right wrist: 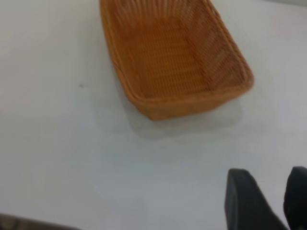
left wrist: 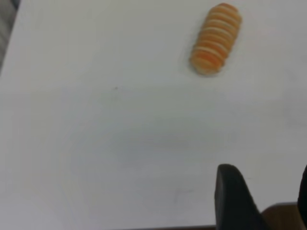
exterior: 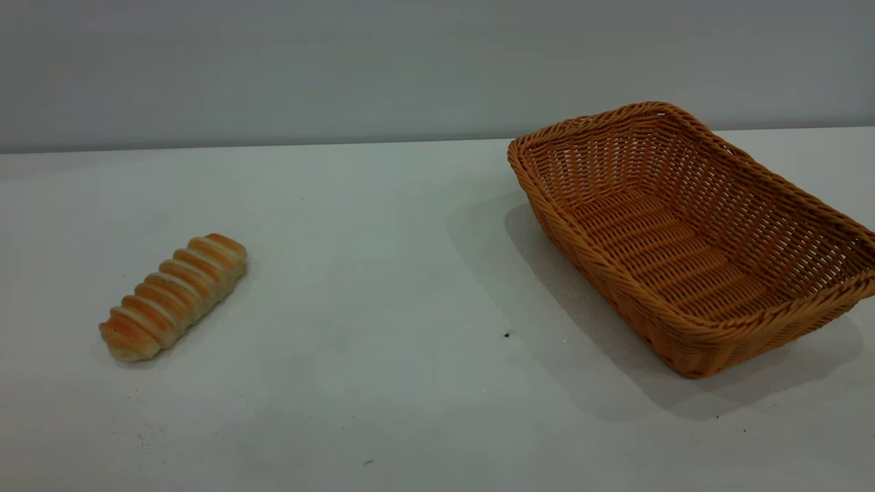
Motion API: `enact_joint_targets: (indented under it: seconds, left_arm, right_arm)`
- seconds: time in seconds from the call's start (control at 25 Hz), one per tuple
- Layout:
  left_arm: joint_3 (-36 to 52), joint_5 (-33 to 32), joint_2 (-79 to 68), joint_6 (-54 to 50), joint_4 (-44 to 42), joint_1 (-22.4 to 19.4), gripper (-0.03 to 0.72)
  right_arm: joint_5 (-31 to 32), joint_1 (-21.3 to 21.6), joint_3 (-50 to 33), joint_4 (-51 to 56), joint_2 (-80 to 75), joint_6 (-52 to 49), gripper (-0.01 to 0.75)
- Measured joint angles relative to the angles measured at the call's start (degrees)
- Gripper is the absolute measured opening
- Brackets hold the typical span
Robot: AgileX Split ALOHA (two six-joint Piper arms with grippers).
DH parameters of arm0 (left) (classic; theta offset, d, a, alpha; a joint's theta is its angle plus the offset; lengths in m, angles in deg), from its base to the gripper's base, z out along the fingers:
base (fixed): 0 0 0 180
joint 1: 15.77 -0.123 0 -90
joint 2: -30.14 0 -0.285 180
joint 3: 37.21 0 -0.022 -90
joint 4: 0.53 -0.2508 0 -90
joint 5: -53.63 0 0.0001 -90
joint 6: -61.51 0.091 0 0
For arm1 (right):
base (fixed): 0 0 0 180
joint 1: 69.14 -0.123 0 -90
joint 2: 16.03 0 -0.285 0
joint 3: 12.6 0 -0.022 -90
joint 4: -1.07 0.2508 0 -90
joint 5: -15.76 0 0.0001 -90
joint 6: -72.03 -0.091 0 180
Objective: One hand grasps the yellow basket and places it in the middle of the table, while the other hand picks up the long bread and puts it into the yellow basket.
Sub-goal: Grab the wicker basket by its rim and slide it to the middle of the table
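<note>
The long bread (exterior: 174,297) lies flat on the left side of the white table (exterior: 383,287), ridged golden top up, nothing touching it. The yellow basket (exterior: 765,219) stands upright and empty at the right, one corner pointing to the table's front. Neither gripper appears in the exterior view. In the left wrist view my left gripper (left wrist: 266,168) is open over bare table, well short of the bread (left wrist: 216,38). The right wrist view has my right gripper (right wrist: 268,173) open with nothing between its fingers, a good way from the basket (right wrist: 187,106).
A plain grey wall (exterior: 342,68) rises behind the table's far edge. A few dark specks (exterior: 506,335) dot the tabletop between bread and basket. Under the left gripper the table's edge and a brown surface (left wrist: 283,215) show.
</note>
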Motion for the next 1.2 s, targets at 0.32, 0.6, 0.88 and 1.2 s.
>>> enact_joint_targets:
  seconds: [0.32,0.6,0.88,1.2]
  left_arm:
    - [-2.5,0.6,-7.8,6.0,1.4,5.8,0.383]
    - [-8.0,7.9,-20.9,8.4,2.8,6.2,0.383]
    - [-11.3,21.1,-38.0,12.6,9.0,6.2,0.383]
    - [-19.5,27.9,-58.6,27.7,12.9,6.2,0.383]
  right_arm:
    - [-2.4,-0.8,0.0,4.2,-3.3,-2.3,0.241]
    - [-12.0,-0.8,0.0,13.4,-13.4,-2.5,0.326]
    - [-23.0,-0.8,0.0,30.0,-32.2,3.3,0.387]
    - [-28.0,-0.8,0.0,41.5,-57.0,16.2,0.391]
